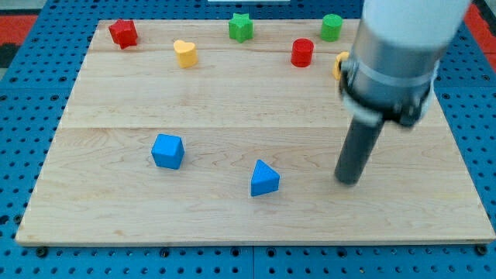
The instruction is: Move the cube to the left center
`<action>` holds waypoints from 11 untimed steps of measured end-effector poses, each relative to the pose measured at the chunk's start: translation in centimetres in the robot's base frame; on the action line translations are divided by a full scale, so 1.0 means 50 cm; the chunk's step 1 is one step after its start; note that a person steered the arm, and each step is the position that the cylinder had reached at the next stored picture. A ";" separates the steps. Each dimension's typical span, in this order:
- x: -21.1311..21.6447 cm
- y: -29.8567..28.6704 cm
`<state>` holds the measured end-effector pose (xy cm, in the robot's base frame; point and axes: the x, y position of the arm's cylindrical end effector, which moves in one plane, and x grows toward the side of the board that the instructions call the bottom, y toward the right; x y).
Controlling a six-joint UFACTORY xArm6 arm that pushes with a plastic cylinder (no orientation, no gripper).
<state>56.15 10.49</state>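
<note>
The blue cube (167,150) sits on the wooden board (232,108), left of the board's middle and toward the view's bottom. My tip (348,180) rests on the board far to the cube's right, about a third of the view's width away. A blue triangular block (264,178) lies between the cube and my tip, slightly lower than the cube.
Along the view's top stand a red star block (123,32), a yellow heart block (185,53), a green star block (241,27), a red cylinder (302,53) and a green cylinder (332,27). A yellow block (339,63) is partly hidden behind the arm.
</note>
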 end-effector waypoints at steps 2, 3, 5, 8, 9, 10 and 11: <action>0.040 -0.360; -0.063 -0.422; -0.252 -0.486; -0.214 -0.682; -0.279 -0.682; -0.258 -0.660; -0.262 -0.584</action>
